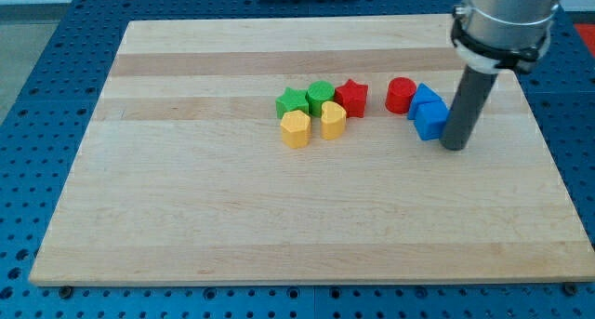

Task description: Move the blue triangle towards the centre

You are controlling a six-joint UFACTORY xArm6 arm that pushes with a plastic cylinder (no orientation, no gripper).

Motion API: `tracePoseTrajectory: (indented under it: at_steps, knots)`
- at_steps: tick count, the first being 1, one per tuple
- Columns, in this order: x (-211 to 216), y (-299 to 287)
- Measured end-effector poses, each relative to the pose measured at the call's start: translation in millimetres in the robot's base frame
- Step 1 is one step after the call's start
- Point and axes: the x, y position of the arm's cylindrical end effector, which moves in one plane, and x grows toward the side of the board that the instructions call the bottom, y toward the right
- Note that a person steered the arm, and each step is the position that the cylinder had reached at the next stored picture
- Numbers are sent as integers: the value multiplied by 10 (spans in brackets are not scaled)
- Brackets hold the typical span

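At right of centre on the surface (186,217), my tip (454,147) touches the blue block (429,120); the end effector is a bare rod, nothing to pinch.

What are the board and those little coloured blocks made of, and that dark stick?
The board looks like pale wood: grain and plank strips show, matte finish. The blue blocks and the others look like smooth, solid-coloured plastic, though painted wood is possible. My tip, right beside the blue blocks, ends a dark matte rod, material unclear.
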Motion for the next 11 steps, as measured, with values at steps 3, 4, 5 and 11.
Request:
tracePoseTrajectory:
  at_steps: [3,4,5,11]
  knots:
    - [-501,361]
    - [-691,343]
    - [-711,197]
    - [-465,-556]
